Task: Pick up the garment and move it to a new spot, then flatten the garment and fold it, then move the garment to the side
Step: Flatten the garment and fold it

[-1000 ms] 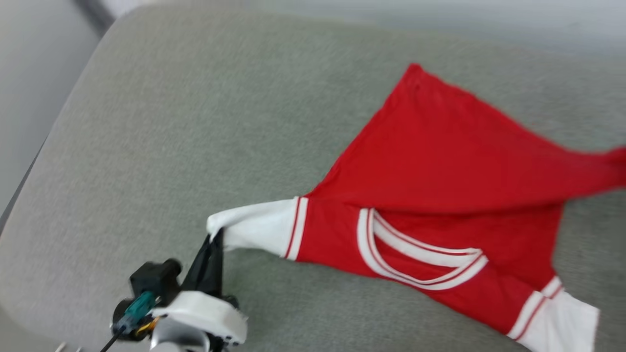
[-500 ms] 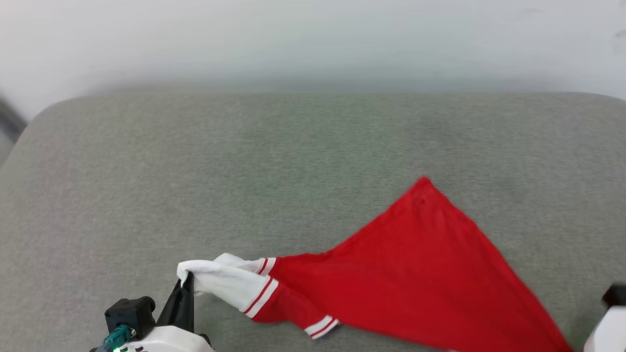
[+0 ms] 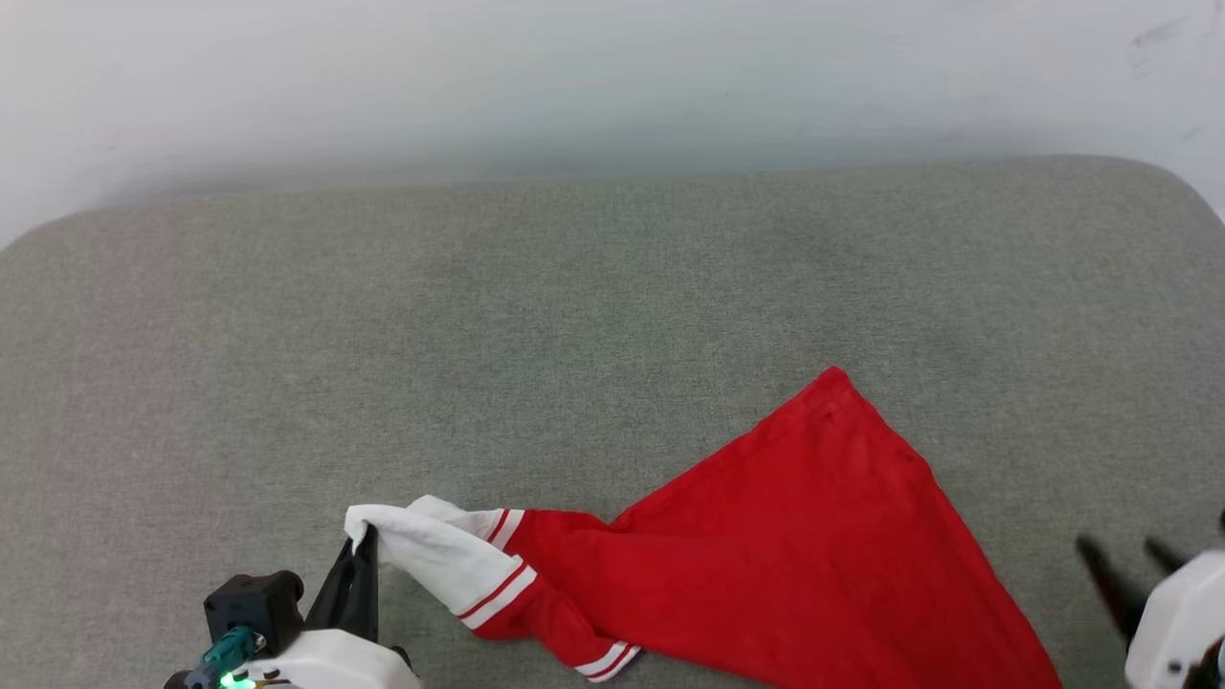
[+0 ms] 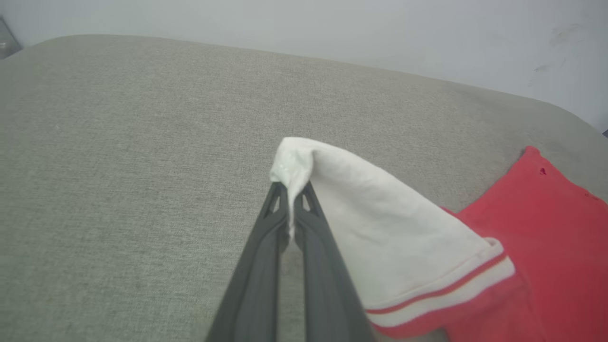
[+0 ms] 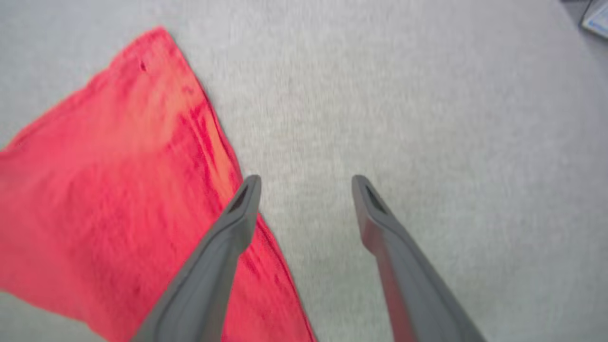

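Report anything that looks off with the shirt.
The garment lies skewed in a rumpled triangle, one white sleeve stretched out, pinched in the shut left gripper. A small dark spot near its far corner may be a hole; cannot tell.

left pincer (image 4: 291, 192) pinched shut; right pincer (image 5: 306, 180) spread wide, fingers well apart

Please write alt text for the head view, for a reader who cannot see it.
The left gripper, at lower left, pinches the white sleeve of a red shirt that lies on a grey cushion. The right gripper, blurred at lower right, is open beside the shirt, holding nothing.
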Robot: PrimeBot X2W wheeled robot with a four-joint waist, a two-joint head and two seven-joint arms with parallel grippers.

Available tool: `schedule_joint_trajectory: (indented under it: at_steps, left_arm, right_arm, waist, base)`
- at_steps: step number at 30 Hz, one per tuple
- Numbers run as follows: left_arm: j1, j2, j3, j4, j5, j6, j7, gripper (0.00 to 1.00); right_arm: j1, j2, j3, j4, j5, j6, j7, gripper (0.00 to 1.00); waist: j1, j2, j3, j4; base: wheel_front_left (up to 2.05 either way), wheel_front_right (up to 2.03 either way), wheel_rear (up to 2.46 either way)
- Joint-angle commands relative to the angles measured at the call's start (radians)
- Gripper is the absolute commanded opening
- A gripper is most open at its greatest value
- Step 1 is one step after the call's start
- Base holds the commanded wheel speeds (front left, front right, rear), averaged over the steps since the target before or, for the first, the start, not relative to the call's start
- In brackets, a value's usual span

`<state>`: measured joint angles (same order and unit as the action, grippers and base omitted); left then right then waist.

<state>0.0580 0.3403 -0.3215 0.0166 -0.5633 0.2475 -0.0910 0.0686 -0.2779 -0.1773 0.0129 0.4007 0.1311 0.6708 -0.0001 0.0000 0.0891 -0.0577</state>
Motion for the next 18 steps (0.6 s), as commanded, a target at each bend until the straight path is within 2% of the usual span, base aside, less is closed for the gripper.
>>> schedule_joint_trajectory:
  at_steps: [1,5,8,11,15,16,17,18]
  left_arm:
    - [-0.016,0.004,-0.004,-0.01,0.008,0.004,0.002,0.0]
    - [-0.037,-0.006,-0.016,-0.018,0.014,0.001,0.004,0.0]
    - [-0.062,-0.013,-0.026,-0.022,0.018,-0.006,0.003,0.0]
    - [-0.096,-0.025,-0.047,-0.03,0.026,-0.018,0.001,0.0]
    - [-0.15,-0.04,-0.072,-0.034,0.039,-0.036,-0.004,0.0]
    - [-0.15,-0.04,-0.072,-0.034,0.039,-0.036,-0.004,0.0]
    - [-0.18,-0.055,-0.083,-0.031,0.044,-0.047,-0.014,0.0]
    - [-0.18,-0.055,-0.083,-0.031,0.044,-0.047,-0.014,0.0]
  right_arm:
    - [-0.048,0.008,-0.001,0.008,-0.008,-0.001,-0.143,1.0]
    - [-0.136,0.0,0.038,0.057,-0.003,-0.001,-0.344,1.0]
    - [-0.204,-0.012,0.073,0.102,0.017,-0.001,-0.391,1.0]
    - [-0.281,-0.025,0.115,0.14,0.04,-0.001,-0.345,1.0]
    - [-0.394,-0.066,0.168,0.193,0.074,-0.001,-0.172,1.0]
    - [-0.394,-0.066,0.168,0.193,0.074,-0.001,-0.172,1.0]
    - [-0.452,-0.084,0.189,0.218,0.09,-0.001,-0.066,1.0]
    - [-0.452,-0.084,0.189,0.218,0.09,-0.001,-0.066,1.0]
  waist:
    - [0.0001,0.0,0.007,0.006]
    - [0.0001,0.0,0.02,0.023]
    - [0.0001,0.0,0.036,0.04]
    - [0.0001,0.0,0.069,0.065]
    - [0.0001,0.0,0.125,0.1]
    - [0.0001,0.0,0.125,0.1]
    - [0.0001,0.0,0.156,0.119]
    - [0.0001,0.0,0.156,0.119]
  base:
    - [0.0,0.0,0.0]
    - [0.0,0.0,0.0]
    - [0.0,0.0,0.0]
    - [0.0,0.0,0.0]
    - [0.0,0.0,0.0]
    - [0.0,0.0,0.0]
    - [0.0,0.0,0.0]
    - [0.0,0.0,0.0]
